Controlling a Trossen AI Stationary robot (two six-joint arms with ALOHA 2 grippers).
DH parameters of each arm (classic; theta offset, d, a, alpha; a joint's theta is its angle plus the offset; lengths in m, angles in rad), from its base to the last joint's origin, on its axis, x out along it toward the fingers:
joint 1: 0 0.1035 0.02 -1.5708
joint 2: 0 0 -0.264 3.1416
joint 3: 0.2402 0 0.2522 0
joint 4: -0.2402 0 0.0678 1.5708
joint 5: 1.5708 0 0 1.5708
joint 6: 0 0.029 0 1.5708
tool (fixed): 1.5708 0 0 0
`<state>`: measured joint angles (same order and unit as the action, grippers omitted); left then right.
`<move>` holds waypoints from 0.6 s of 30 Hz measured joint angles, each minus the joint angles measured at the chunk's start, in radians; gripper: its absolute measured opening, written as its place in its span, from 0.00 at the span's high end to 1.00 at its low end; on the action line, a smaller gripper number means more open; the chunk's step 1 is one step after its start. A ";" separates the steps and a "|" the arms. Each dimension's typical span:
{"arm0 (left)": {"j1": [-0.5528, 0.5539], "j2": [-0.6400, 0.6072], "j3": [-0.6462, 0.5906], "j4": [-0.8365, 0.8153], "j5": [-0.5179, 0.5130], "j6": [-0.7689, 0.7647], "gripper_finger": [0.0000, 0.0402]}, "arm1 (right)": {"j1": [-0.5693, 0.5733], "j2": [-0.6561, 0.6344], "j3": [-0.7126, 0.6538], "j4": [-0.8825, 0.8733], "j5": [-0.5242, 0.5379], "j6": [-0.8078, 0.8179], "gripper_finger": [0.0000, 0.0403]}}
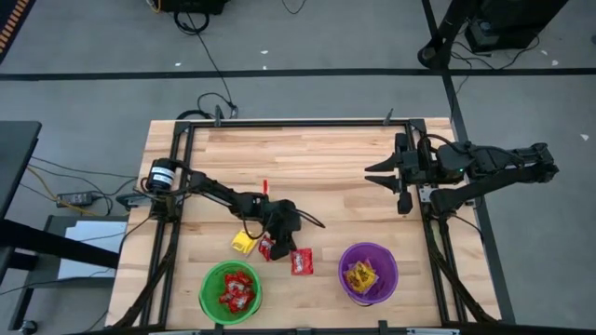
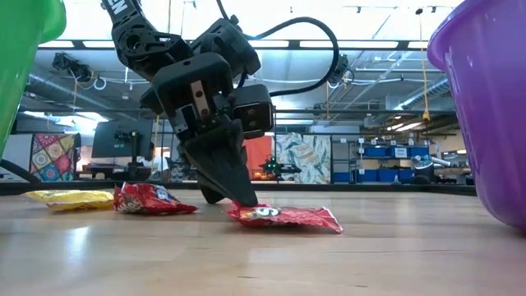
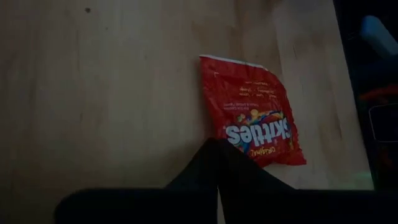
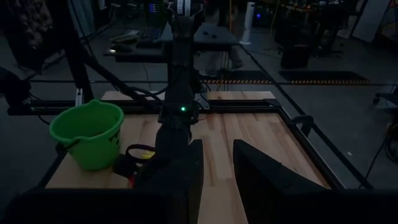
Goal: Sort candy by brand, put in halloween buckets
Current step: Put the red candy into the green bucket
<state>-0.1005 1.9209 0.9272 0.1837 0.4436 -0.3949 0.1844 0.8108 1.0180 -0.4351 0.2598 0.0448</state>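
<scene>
Pale wood plank surface [image 1: 326,158] with black frame rails along the edges. Directly on it: green bucket [image 1: 230,291] and purple bucket [image 1: 368,273] near the front edge, plus one yellow packet [image 1: 244,242] and two red packets [image 1: 301,262] between them and centre.

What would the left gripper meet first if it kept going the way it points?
The left gripper points down, shut, with its tips at the edge of a red Skittles packet lying flat. Going on, it would press that packet's edge into the table; whether the packet is actually pinched is unclear.
</scene>
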 joint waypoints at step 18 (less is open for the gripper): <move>0.075 -0.254 -0.002 -0.149 -0.139 0.157 1.00 | 0.000 0.010 0.000 0.004 -0.107 -0.021 0.75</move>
<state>-0.0254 1.6673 0.9257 0.0344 0.3045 -0.2381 0.1841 0.8211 1.0182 -0.4311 0.1525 0.0236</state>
